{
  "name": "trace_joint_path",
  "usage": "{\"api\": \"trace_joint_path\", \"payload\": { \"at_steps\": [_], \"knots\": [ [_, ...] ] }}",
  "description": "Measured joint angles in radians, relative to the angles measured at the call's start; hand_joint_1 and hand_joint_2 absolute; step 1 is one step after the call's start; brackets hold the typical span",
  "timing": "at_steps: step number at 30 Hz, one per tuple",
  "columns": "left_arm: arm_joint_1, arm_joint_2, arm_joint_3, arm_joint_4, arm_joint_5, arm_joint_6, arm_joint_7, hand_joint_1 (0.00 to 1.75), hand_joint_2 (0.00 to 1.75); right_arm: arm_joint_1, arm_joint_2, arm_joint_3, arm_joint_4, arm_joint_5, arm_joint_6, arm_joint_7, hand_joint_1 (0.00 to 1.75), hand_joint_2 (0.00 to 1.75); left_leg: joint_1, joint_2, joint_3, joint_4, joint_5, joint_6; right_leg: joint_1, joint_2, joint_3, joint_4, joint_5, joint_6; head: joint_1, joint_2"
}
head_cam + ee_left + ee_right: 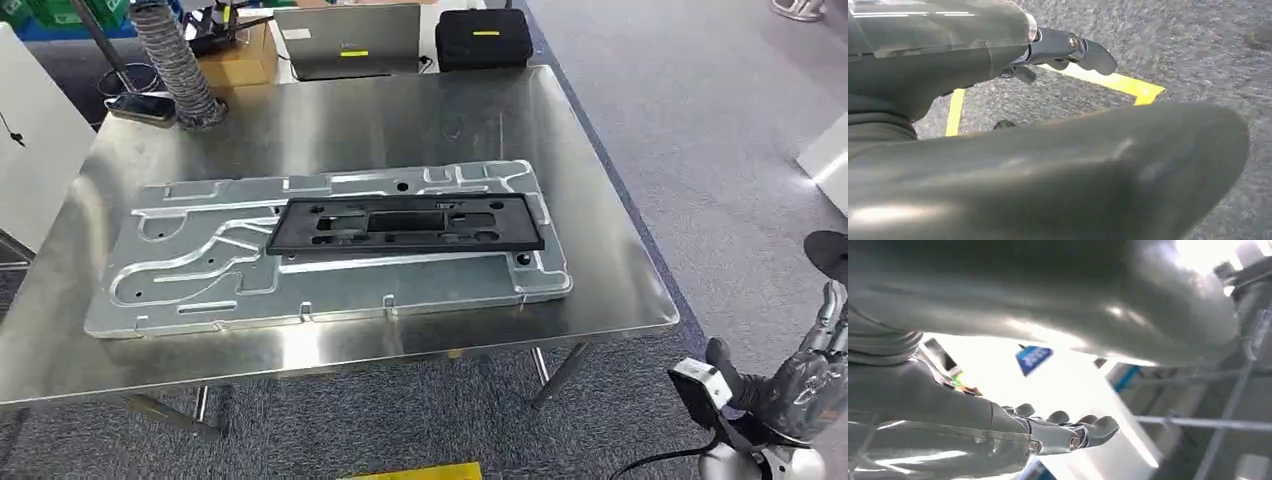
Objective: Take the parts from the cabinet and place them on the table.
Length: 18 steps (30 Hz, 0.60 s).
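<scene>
With a black plastic frame part (pixel 405 224) already lying on the machined aluminium plate (pixel 200 270) on the steel table (pixel 620 290), the right hand (pixel 805 370) and left hand (pixel 1068 50) hang empty, fingers loosely apart, so turn squarely to the cabinet before reaching.

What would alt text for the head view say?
A black plastic frame lies on a large machined metal plate on a steel table. The robot's right hand hangs beside the table, holding nothing; a laptop and black case sit beyond.
</scene>
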Motion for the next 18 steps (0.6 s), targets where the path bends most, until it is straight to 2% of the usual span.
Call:
{"api": "trace_joint_path", "payload": {
  "at_steps": [3,4,5,6,7,8,9,10,11,12,13,14,15,18],
  "knots": [
    [0.005,0.000,0.000,0.000,-0.008,-0.002,0.001,0.00,0.00,0.003,0.011,-0.055,0.105,0.016,0.000,-0.019,0.00,0.00,-0.006,0.002,-0.010,0.005,0.019,0.017,-0.006,0.001,0.001,-0.014,0.029,0.018,0.000,0.000],
    [0.004,-0.002,0.000,0.000,-0.010,-0.005,0.002,0.00,0.00,0.001,0.011,-0.073,0.148,0.031,0.001,-0.021,0.00,0.00,0.003,0.007,-0.019,-0.003,0.039,0.023,-0.009,0.004,-0.003,-0.014,0.028,0.024,0.000,0.000],
    [0.001,-0.002,0.000,0.000,-0.013,-0.009,0.002,0.00,0.00,0.002,0.012,-0.094,0.196,0.045,0.002,-0.023,0.00,0.00,0.004,0.012,-0.032,-0.003,0.052,0.029,-0.011,0.005,-0.016,0.009,-0.024,0.031,0.000,0.000],
    [0.000,-0.001,0.000,0.000,-0.014,-0.013,0.002,0.00,0.00,0.000,0.012,-0.115,0.242,0.058,0.002,-0.025,0.00,0.00,0.005,0.012,-0.048,-0.003,0.063,0.037,-0.014,0.005,-0.034,0.067,-0.099,0.038,0.000,0.000],
    [0.002,-0.001,0.000,0.000,-0.016,-0.016,0.003,0.00,0.00,-0.001,0.012,-0.132,0.283,0.072,0.002,-0.025,0.00,0.00,0.004,0.013,-0.064,-0.003,0.074,0.037,-0.017,0.005,-0.052,0.146,-0.168,0.044,0.000,0.000],
    [0.004,-0.001,0.000,0.000,-0.018,-0.019,0.004,0.00,0.00,-0.006,0.012,-0.150,0.342,0.087,0.003,-0.027,0.00,0.00,0.004,0.014,-0.079,-0.002,0.086,0.036,-0.019,0.005,-0.067,0.228,-0.216,0.050,0.000,0.000],
    [0.005,-0.001,0.000,0.000,-0.020,-0.019,0.005,0.00,0.00,-0.010,0.012,-0.164,0.394,0.100,0.002,-0.027,0.00,0.00,0.004,0.015,-0.093,0.001,0.098,0.034,-0.020,0.005,-0.072,0.288,-0.230,0.054,0.000,0.000],
    [0.006,-0.002,0.000,0.000,-0.020,-0.019,0.005,0.00,0.00,-0.016,0.011,-0.182,0.461,0.112,0.002,-0.027,0.00,0.00,0.005,0.015,-0.109,0.003,0.108,0.032,-0.022,0.005,-0.061,0.313,-0.214,0.056,0.000,0.000],
    [0.006,-0.003,0.000,0.000,-0.020,-0.019,0.005,0.00,0.00,-0.023,0.008,-0.205,0.541,0.133,0.001,-0.027,0.00,0.00,0.006,0.015,-0.125,0.007,0.117,0.028,-0.024,0.005,-0.031,0.298,-0.179,0.058,0.000,0.000],
    [0.007,-0.006,0.000,0.000,-0.021,-0.019,0.006,0.00,0.00,-0.030,0.002,-0.227,0.625,0.158,0.000,-0.025,0.00,0.00,0.007,0.015,-0.142,0.014,0.124,0.024,-0.027,0.005,0.029,0.236,-0.139,0.057,0.000,0.000],
    [0.007,-0.008,0.000,0.000,-0.024,-0.019,0.007,0.00,0.00,-0.035,-0.004,-0.250,0.704,0.186,0.000,-0.020,0.00,0.00,0.007,0.015,-0.155,0.021,0.129,0.020,-0.028,0.004,0.101,0.144,-0.125,0.054,0.000,0.000],
    [0.006,-0.011,0.000,0.000,-0.029,-0.019,0.007,0.00,0.00,-0.040,-0.008,-0.271,0.767,0.218,0.000,0.005,0.00,0.00,0.007,0.015,-0.160,0.027,0.134,0.016,-0.027,0.005,0.173,0.048,-0.149,0.047,0.000,0.000],
    [0.006,-0.015,-0.001,0.000,-0.031,-0.019,0.007,0.00,0.00,-0.047,-0.010,-0.293,0.829,0.253,0.000,0.038,0.00,0.00,0.003,0.014,-0.167,0.032,0.139,0.009,-0.018,0.005,0.214,-0.026,-0.178,0.038,0.000,0.000],
    [0.009,-0.018,-0.002,0.000,-0.038,-0.019,0.008,0.00,0.00,-0.043,-0.011,-0.345,0.974,0.296,-0.001,0.079,0.00,0.00,0.007,0.016,-0.169,0.025,0.164,-0.013,-0.010,0.004,0.201,-0.027,-0.172,0.013,0.000,0.000]
  ]
}}
